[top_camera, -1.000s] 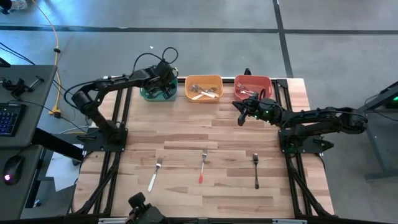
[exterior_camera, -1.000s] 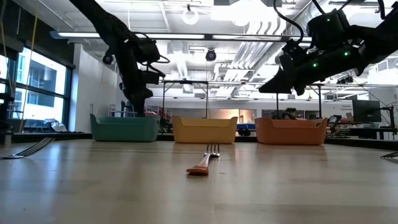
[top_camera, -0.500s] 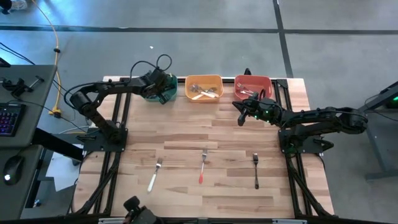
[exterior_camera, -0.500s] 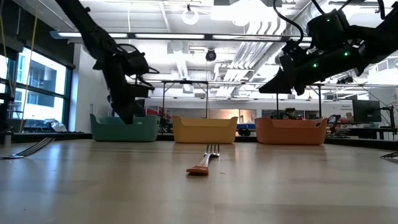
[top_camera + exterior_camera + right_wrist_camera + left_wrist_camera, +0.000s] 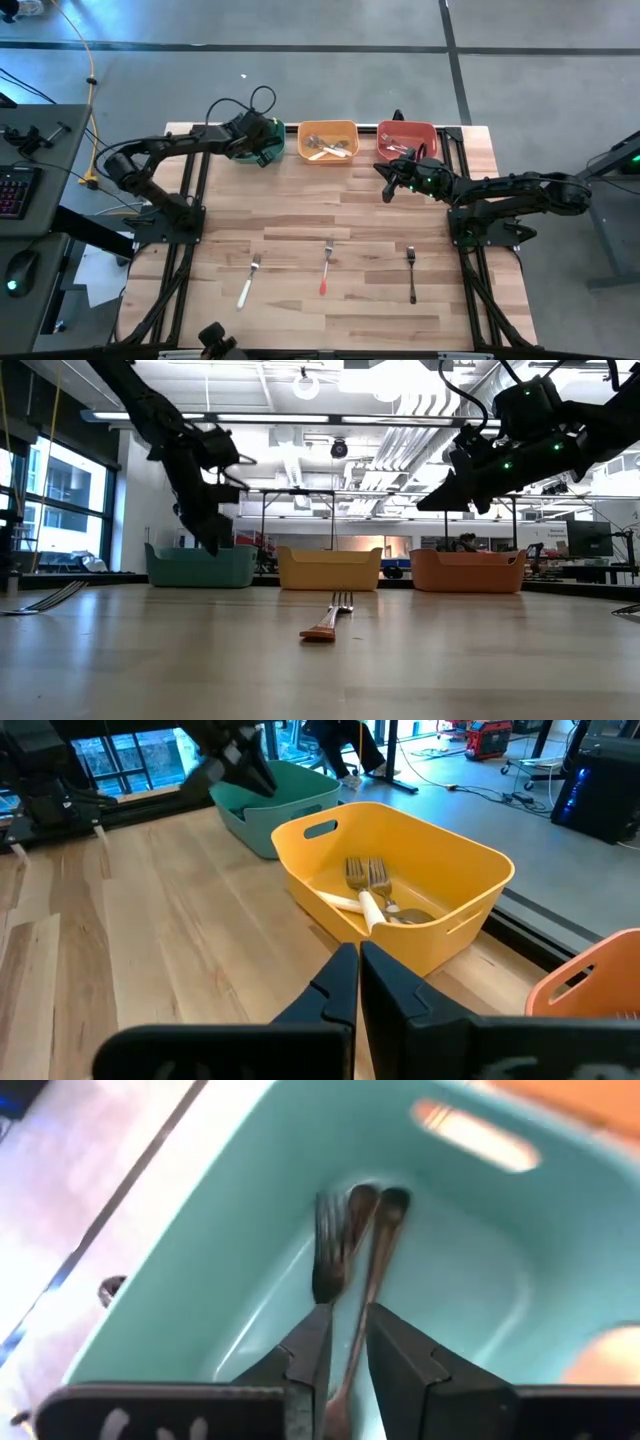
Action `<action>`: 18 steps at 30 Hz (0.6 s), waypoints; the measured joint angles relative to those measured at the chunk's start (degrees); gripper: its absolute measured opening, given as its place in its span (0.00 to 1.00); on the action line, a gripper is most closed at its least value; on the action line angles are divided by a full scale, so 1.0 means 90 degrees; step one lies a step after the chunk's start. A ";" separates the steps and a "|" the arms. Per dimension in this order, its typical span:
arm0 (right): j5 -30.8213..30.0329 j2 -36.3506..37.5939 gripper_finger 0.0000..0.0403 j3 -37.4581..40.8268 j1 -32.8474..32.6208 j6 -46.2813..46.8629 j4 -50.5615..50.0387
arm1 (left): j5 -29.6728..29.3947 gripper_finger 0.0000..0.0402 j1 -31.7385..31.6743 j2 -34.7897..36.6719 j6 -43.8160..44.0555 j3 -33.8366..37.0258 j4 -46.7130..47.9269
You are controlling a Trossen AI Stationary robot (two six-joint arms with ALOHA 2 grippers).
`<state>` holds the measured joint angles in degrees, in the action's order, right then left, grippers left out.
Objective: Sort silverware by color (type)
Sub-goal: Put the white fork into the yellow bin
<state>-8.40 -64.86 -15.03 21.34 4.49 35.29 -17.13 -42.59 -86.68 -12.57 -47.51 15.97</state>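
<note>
Right now the left end effector (image 5: 340, 1370), fingers slightly apart over the green bin (image 5: 243, 152) at eleven o'clock, releases a dark utensil (image 5: 370, 1280); next, three forks (image 5: 327, 266) wait at six o'clock.

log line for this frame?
left pincer: over green bin, parted around dark utensil | right pincer: shut, idle near orange bin | table: three forks left

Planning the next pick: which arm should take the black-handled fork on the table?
Probably right: the black-handled fork lies on its side, and the right gripper hovers empty. The left gripper is at the teal bin.
</note>
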 joint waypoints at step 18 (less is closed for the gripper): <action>0.0000 0.0000 0.00 0.0000 0.0002 0.0002 0.0002 | 0.0506 0.00 0.3361 0.1476 0.3844 -0.0002 0.2473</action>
<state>-8.40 -64.86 -15.03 21.36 4.51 35.31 -12.57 -12.34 -73.39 22.03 -47.53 38.22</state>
